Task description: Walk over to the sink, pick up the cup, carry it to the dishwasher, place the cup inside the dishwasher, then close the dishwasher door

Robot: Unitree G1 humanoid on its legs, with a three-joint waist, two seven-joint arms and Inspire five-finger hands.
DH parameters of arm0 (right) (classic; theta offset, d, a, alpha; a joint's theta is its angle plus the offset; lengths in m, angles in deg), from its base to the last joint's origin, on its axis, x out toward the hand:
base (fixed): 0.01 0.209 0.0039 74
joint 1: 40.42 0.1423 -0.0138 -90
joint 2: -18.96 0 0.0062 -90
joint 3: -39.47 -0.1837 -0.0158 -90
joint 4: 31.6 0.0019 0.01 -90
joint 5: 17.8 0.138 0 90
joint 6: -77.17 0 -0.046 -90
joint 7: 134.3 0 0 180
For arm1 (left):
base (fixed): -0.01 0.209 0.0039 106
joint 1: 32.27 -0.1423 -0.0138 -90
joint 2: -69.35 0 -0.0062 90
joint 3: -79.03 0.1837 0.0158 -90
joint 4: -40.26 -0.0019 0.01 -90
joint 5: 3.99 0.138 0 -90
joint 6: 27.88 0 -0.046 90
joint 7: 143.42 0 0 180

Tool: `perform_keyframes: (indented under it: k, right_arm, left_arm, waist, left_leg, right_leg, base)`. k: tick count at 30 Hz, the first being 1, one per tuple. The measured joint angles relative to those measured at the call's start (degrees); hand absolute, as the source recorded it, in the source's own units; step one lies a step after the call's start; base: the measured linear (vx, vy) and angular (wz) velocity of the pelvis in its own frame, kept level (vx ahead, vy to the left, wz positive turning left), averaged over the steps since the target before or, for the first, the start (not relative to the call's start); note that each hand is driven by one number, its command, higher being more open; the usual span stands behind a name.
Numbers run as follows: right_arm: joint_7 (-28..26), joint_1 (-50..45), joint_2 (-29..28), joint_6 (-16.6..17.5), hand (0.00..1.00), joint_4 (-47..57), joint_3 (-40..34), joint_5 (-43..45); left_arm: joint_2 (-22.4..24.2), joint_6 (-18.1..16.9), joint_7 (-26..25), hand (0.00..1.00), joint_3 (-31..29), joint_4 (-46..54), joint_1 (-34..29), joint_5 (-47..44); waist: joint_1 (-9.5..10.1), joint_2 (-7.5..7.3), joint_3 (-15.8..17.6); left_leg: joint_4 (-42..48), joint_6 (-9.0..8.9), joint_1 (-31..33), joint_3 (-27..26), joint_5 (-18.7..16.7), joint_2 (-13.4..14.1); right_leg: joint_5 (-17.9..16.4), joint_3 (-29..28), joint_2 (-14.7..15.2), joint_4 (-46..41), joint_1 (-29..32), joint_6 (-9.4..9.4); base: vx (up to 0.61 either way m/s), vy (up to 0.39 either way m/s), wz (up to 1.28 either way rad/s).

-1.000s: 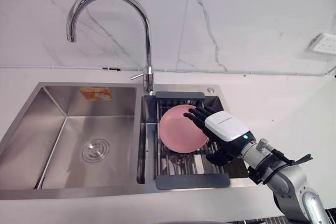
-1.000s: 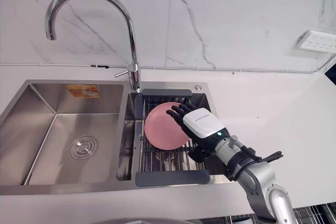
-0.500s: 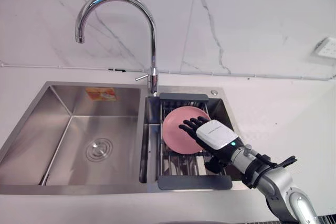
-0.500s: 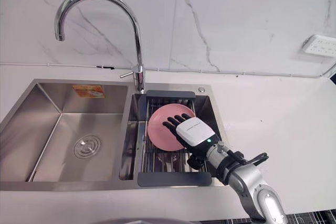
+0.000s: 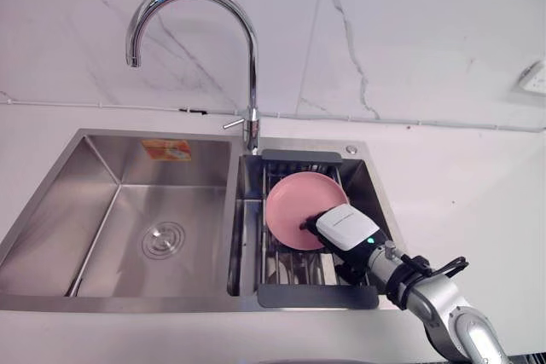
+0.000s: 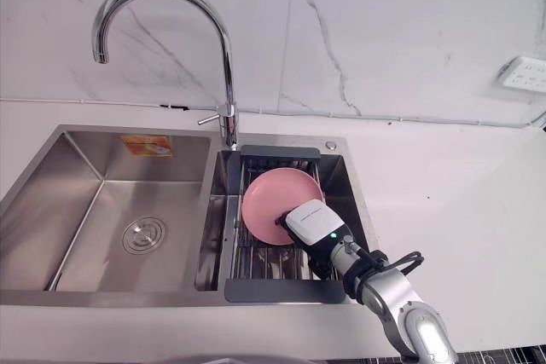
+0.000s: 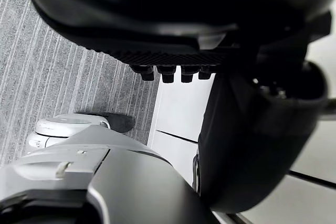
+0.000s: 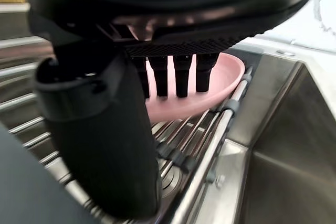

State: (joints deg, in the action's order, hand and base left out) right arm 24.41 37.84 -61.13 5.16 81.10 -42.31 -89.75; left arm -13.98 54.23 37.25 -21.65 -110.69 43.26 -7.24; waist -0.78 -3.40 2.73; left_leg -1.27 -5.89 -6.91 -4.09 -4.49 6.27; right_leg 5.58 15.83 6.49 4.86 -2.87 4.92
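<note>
Gleaming sink (image 5: pixel 94 202) sits in white counter (image 5: pixel 461 185) below marble wall (image 5: pixel 409 31)

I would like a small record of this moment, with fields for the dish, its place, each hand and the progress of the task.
object: pink dish, shallow, more a dish than a cup
place: resting on the rack in the sink's right basin
right hand: right hand is closing, with bent fingers on the dish's near side
left hand: left hand hangs low above the grey floor
progress: dish not yet picked up
</note>
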Motion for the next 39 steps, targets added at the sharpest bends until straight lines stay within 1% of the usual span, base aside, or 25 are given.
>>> perform_keyframes:
  k: [3, 5, 7, 10, 14, 19, 21, 26, 28, 30, 33, 35, 36, 37, 38, 39]
  right_arm:
    - [5.4, 0.0, 0.0, -0.3, 0.00, 0.0, 0.0, -4.0]
    - [12.3, 0.2, -0.5, -0.9, 0.00, 0.3, -0.1, -5.0]
    - [15.0, 0.2, -0.9, -1.3, 0.00, 0.1, -0.2, -6.7]
    - [19.1, 0.2, -1.4, -1.4, 0.00, 0.0, -0.8, -6.9]
    - [22.4, 0.2, -1.4, -1.4, 0.00, 0.0, -3.1, -6.8]
    - [23.3, 0.2, -1.4, -1.4, 0.00, 0.0, -4.4, -6.1]
    - [23.3, 0.2, -1.4, -1.4, 0.00, 0.0, -4.5, -4.5]
    - [22.9, 0.2, -1.4, -1.4, 0.00, 0.0, -4.5, 4.6]
    - [22.9, 0.2, -1.8, -1.5, 0.00, 0.0, -4.9, 6.4]
    - [23.0, 0.1, -2.8, -1.6, 0.00, 0.0, -6.5, 8.0]
    - [23.3, -0.1, -3.4, -2.7, 0.00, -0.1, -10.6, 11.7]
    - [25.3, 0.7, -3.3, -3.7, 0.00, -1.0, -12.3, 13.3]
    - [26.7, 2.6, -2.8, -4.1, 0.00, -2.3, -12.4, 14.4]
    - [28.2, 3.9, -2.1, -4.6, 0.00, -2.6, -13.0, 15.2]
    - [29.4, 5.9, -1.2, -5.3, 0.00, -3.5, -13.6, 16.2]
    - [29.5, 6.9, -0.8, -5.5, 0.00, -4.3, -13.6, 16.2]
  left_arm:
    - [0.0, 0.0, 0.0, 1.00, 0.0, 0.0, 0.0, 0.0]
    - [0.0, -0.1, -0.1, 1.00, 0.0, 0.0, 0.0, 0.0]
    - [0.0, -0.1, -0.2, 1.00, 0.0, 0.0, 0.0, 0.0]
    - [0.1, -0.2, -0.4, 1.00, 0.1, 0.0, 0.0, 0.1]
    - [-0.1, -0.6, -0.6, 1.00, 1.1, 0.0, 0.0, 0.1]
    - [-0.1, -0.6, -0.6, 1.00, 1.1, 0.0, -0.1, 0.1]
    - [-0.1, -0.7, -0.6, 1.00, 1.1, 0.0, -0.1, 0.1]
    - [-0.1, -0.8, -0.7, 1.00, 1.1, 0.0, -0.1, 0.0]
    - [-0.1, -1.0, -0.8, 1.00, 1.1, 0.0, -0.1, 0.0]
    - [0.1, -1.5, -0.9, 1.00, 1.1, 0.0, 0.0, 0.0]
    - [0.3, -1.8, -0.8, 1.00, 1.1, 0.0, 0.3, 0.4]
    - [1.0, -2.3, -0.9, 1.00, 1.0, 0.1, 0.4, 0.5]
    - [1.7, -2.3, -1.1, 1.00, 0.5, 0.3, -0.2, -0.4]
    - [2.6, -1.8, -1.3, 1.00, -0.7, 0.3, -0.1, -1.5]
    - [2.5, -2.0, -1.2, 1.00, -0.7, 0.8, 0.7, -1.4]
    - [2.6, -2.0, -1.2, 1.00, -0.7, 0.8, 0.5, -1.3]
  waist:
    - [0.00, 0.01, 0.0]
    - [-0.06, 0.03, 0.0]
    - [0.00, 0.03, 0.0]
    - [-0.03, 0.20, 0.1]
    - [-0.04, 0.42, 0.3]
    - [-0.08, 0.51, 0.4]
    - [-0.11, 0.56, 0.4]
    - [-0.15, 0.60, 0.4]
    - [-0.20, 0.61, 0.4]
    - [-0.25, 0.62, 0.4]
    - [-0.29, 0.68, 0.5]
    - [0.13, 1.10, 0.8]
    - [0.27, 2.40, 1.6]
    - [-0.84, 3.55, 2.1]
    - [-0.88, 3.86, 3.1]
    - [-0.48, 4.05, 3.0]
  left_leg:
    - [0.0, -0.03, 0.0, 0.0, 0.0, 0.0]
    - [0.0, -0.09, 0.0, 0.0, 0.0, 0.0]
    - [0.0, -0.10, 0.0, 0.0, 0.1, 0.0]
    - [0.0, -0.10, 0.0, 0.0, 0.1, 0.0]
    - [0.0, -0.10, 0.0, 0.0, 0.1, 0.0]
    - [0.0, -0.10, 0.0, 0.0, 0.1, 0.0]
    - [0.0, -0.10, 0.0, 0.0, 0.1, 0.0]
    - [0.1, -0.10, -0.1, 0.0, 0.1, 0.0]
    - [0.2, -0.13, -0.1, 0.2, 0.1, 0.0]
    - [0.4, -0.14, 0.3, 0.6, 0.1, 0.0]
    - [1.1, -0.05, 0.4, 1.8, 0.0, 0.0]
    - [5.2, 0.40, 0.6, 1.4, -2.3, 0.5]
    - [13.0, 0.69, 2.6, 0.1, -6.2, 1.4]
    - [19.2, 0.94, 5.8, 0.5, -8.6, 2.4]
    - [21.2, 0.99, 7.5, 0.3, -8.9, 2.7]
    - [20.5, 0.96, 7.2, 0.2, -9.0, 2.7]
  right_leg:
    - [0.0, 0.0, 0.0, 0.0, 0.0, 0.00]
    - [0.0, 0.0, 0.0, 0.0, 0.0, 0.01]
    - [0.0, 0.0, 0.0, 0.0, 0.0, 0.04]
    - [0.0, 0.0, 0.0, 0.0, 0.0, 0.04]
    - [0.0, 0.0, 0.0, 0.0, 0.0, 0.05]
    - [0.0, 0.0, 0.0, 0.0, 0.0, 0.05]
    - [0.0, 0.0, 0.0, 0.0, 0.0, 0.05]
    - [0.0, 0.1, 0.0, 0.0, -0.1, 0.05]
    - [0.0, 0.3, 0.0, 0.0, -0.4, 0.06]
    - [0.0, 0.8, 0.0, 0.0, -0.4, 0.04]
    - [-0.2, 1.4, -0.1, 0.0, -1.2, -0.05]
    - [-1.1, 0.3, -0.7, -1.2, -1.4, -0.16]
    - [-2.9, -1.7, -1.2, -3.3, -0.8, -0.40]
    - [-3.4, -2.4, -1.9, -4.3, 0.2, -0.60]
    - [-2.0, -4.4, -2.4, -5.2, 2.2, -1.34]
    - [-1.0, -6.0, -2.6, -5.3, 3.1, -1.14]
  base:
    - [-0.02, 0.002, 0.00]
    - [-0.04, 0.001, 0.00]
    - [0.00, 0.000, 0.00]
    - [-0.01, 0.002, 0.00]
    - [0.00, 0.000, 0.00]
    - [0.00, 0.000, 0.00]
    - [0.00, 0.000, 0.00]
    - [0.00, 0.000, 0.00]
    - [0.00, 0.000, 0.07]
    - [0.00, 0.000, 0.14]
    - [-0.01, -0.001, 0.15]
    - [-0.02, 0.007, -0.26]
    - [-0.09, 0.052, -0.47]
    - [-0.16, 0.066, -0.68]
    - [-0.18, 0.045, -0.64]
    - [-0.14, 0.008, -1.10]
